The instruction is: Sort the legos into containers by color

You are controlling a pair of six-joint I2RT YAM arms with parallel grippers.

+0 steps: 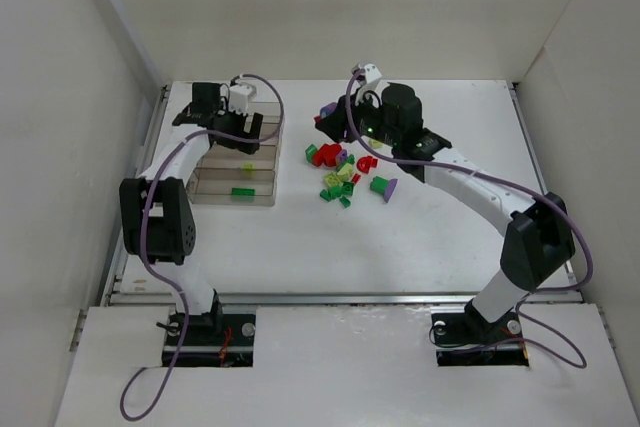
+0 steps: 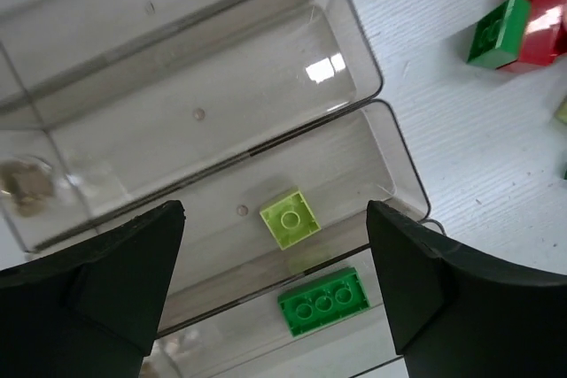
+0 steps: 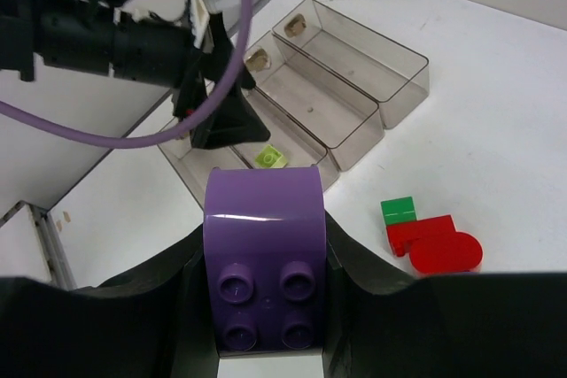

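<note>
The clear tray [image 1: 212, 175] lies at the left. A lime brick [image 2: 290, 217] lies in one of its containers, and a green brick [image 2: 323, 301] lies in the nearest container beside it. My left gripper [image 2: 275, 219] hangs open over these two bricks and holds nothing. My right gripper [image 3: 264, 250] is shut on a purple arched brick [image 3: 264, 258], held up above the table behind the pile [image 1: 343, 175] of loose legos. The pile is red, green and lime, with a purple-and-green piece [image 1: 384, 186] at its right.
The tray's two farther compartments [image 3: 354, 59] show no bricks. A green brick [image 3: 398, 211] and red bricks [image 3: 434, 245] lie just right of the tray. White walls enclose the table on three sides. The left arm's purple cable [image 3: 106, 135] loops near the tray.
</note>
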